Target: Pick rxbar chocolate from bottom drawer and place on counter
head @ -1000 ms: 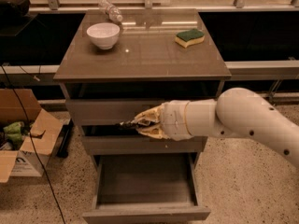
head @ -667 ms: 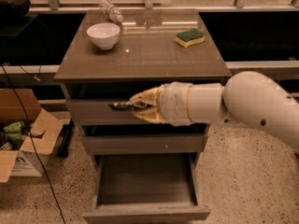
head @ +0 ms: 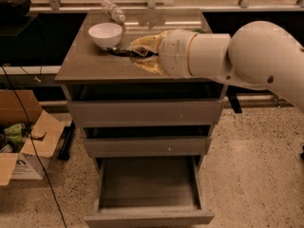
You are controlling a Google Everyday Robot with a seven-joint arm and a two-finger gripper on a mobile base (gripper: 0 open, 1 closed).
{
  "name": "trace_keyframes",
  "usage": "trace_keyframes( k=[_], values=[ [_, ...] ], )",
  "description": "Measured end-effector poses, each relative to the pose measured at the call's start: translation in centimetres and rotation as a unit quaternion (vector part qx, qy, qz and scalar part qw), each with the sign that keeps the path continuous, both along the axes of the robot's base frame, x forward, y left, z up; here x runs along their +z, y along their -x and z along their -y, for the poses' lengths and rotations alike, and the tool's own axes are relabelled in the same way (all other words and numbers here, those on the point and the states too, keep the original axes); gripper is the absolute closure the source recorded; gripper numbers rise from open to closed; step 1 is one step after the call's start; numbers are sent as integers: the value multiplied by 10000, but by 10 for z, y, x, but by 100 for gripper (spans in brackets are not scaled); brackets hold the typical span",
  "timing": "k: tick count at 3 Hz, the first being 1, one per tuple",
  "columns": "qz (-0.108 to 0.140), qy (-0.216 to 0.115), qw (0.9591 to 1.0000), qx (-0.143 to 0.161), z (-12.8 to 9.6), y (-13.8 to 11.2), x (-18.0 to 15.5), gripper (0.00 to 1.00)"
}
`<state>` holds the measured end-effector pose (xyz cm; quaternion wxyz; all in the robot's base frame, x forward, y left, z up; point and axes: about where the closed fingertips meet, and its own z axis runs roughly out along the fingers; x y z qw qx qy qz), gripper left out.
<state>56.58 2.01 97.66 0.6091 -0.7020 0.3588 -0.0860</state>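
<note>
Hand: the hand (head: pixel 137 52) is over the middle of the desk top, reaching in from the right and pointing left toward the bowl.
Hand state: clenched on the rxbar chocolate (head: pixel 118 52); the yellowish fingers (head: pixel 144 42) close on it from above and below.
Rxbar chocolate: a thin dark bar lying roughly level. Its right part is pinched between the fingers and its left end sticks out past the fingertips.
Bar relative to hand: it sits at the tip of the hand, on the side away from the wrist, in line with the forearm.
Bar relative to desk: well above the glossy surface. It does not touch the surface.
Desk: the glossy grey-brown desk (head: pixel 85 70) tops the drawer cabinet and overhangs its sides.
Arm: a thick white arm (head: pixel 247 51) crosses the right half of the desk top and hides that part of it.
Bowl: a white bowl (head: pixel 105 33) stands upright at the back left of the desk, just beside the bar's free end.
Bottle: a clear bottle (head: pixel 113 10) lies on its side behind the bowl at the back edge.
Bottom drawer: the bottom drawer (head: pixel 149 217) is pulled out, its grey inner floor showing, well below the hand.
Upper drawers: the upper drawers (head: pixel 145 113) have their grey fronts pushed in.
Floor side: a cardboard box (head: pixel 33 141) with open flaps stands left of the cabinet, and a dark cable (head: pixel 28 127) runs across it.
</note>
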Motion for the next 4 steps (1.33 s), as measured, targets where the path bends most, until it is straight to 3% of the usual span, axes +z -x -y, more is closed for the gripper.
trace_keyframes(
  k=[1,2,4],
  values=[
    [92,-64,9990,-423,7,-43,34,100],
    [-35,-138,9963,-847,25,-95,40,100],
    [-459,-304,9885,-1408,57,-185,0,100]
  ],
)
